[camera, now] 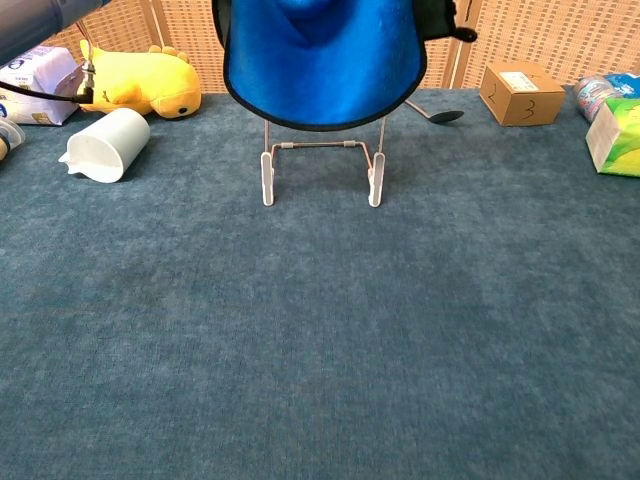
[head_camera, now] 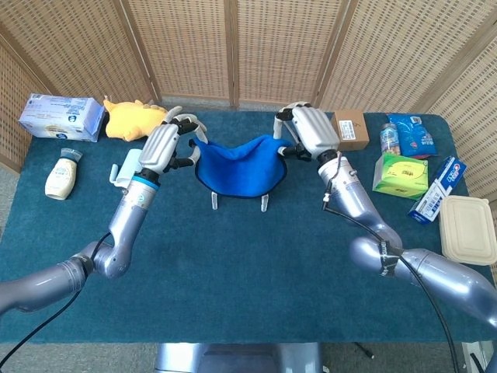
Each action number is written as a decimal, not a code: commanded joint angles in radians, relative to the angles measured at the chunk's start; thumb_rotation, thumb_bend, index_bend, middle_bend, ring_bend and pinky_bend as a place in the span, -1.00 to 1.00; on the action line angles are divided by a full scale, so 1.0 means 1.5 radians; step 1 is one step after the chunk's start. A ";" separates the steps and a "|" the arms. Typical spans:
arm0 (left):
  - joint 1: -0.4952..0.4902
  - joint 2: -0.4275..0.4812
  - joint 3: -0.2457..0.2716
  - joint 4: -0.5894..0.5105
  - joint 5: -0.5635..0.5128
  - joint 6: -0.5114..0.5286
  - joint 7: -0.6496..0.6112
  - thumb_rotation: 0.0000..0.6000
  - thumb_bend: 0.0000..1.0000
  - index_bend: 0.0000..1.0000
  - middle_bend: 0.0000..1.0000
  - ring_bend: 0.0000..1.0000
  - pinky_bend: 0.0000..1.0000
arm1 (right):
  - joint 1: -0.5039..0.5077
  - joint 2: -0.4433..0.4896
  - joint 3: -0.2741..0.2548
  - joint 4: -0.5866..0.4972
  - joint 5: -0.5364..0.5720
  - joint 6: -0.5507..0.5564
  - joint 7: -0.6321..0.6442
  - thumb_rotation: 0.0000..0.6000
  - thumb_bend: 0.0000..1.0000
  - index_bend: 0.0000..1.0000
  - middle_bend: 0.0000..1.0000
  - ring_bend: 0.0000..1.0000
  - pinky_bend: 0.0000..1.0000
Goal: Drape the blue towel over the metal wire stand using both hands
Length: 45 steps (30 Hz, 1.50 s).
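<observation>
The blue towel point(head_camera: 239, 165) hangs stretched between my two hands over the middle of the table. My left hand point(head_camera: 165, 145) grips its left corner and my right hand point(head_camera: 308, 132) grips its right corner. In the chest view the towel point(camera: 320, 62) fills the top centre and hangs in front of the upper part of the metal wire stand point(camera: 320, 163). The stand's two feet point(head_camera: 239, 203) show below the towel's lower edge in the head view. Its top bar is hidden by the cloth, so I cannot tell whether the towel touches it.
A white cup point(camera: 105, 144) lies on its side left of the stand, with a yellow plush toy point(camera: 135, 83) and a tissue pack point(head_camera: 60, 116) behind. A cardboard box point(camera: 519, 93), a black spoon point(camera: 432, 113), a green box point(head_camera: 401, 175) and a lidded container point(head_camera: 468, 229) sit to the right.
</observation>
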 commanded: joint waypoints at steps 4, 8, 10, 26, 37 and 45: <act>-0.003 -0.012 0.002 0.021 0.000 -0.003 -0.007 1.00 0.16 0.58 -0.20 -0.52 -0.87 | 0.006 -0.015 -0.006 0.018 0.001 -0.004 0.002 1.00 -0.19 1.00 0.00 -0.38 -0.54; -0.002 -0.016 0.005 0.031 0.000 -0.007 -0.008 1.00 0.16 0.58 -0.20 -0.52 -0.87 | 0.010 -0.026 -0.010 0.032 0.003 -0.007 0.003 1.00 -0.19 1.00 0.00 -0.39 -0.55; -0.001 -0.018 0.007 0.035 0.000 -0.008 -0.010 1.00 0.16 0.58 -0.20 -0.52 -0.87 | 0.011 -0.031 -0.012 0.038 0.003 -0.008 0.003 1.00 -0.19 1.00 0.00 -0.39 -0.55; -0.001 -0.040 0.014 0.071 0.003 -0.018 -0.022 1.00 0.15 0.58 -0.20 -0.52 -0.87 | 0.017 -0.061 -0.024 0.081 -0.002 -0.013 0.004 1.00 -0.19 1.00 0.00 -0.39 -0.54; 0.000 -0.053 0.019 0.087 0.007 -0.019 -0.027 1.00 0.14 0.58 -0.20 -0.52 -0.88 | 0.012 -0.075 -0.033 0.106 -0.016 -0.012 0.012 1.00 -0.19 1.00 0.00 -0.39 -0.55; 0.001 -0.061 0.020 0.095 0.008 -0.022 -0.031 1.00 0.14 0.58 -0.20 -0.52 -0.88 | 0.007 -0.081 -0.035 0.118 -0.025 -0.013 0.020 1.00 -0.19 1.00 0.00 -0.39 -0.55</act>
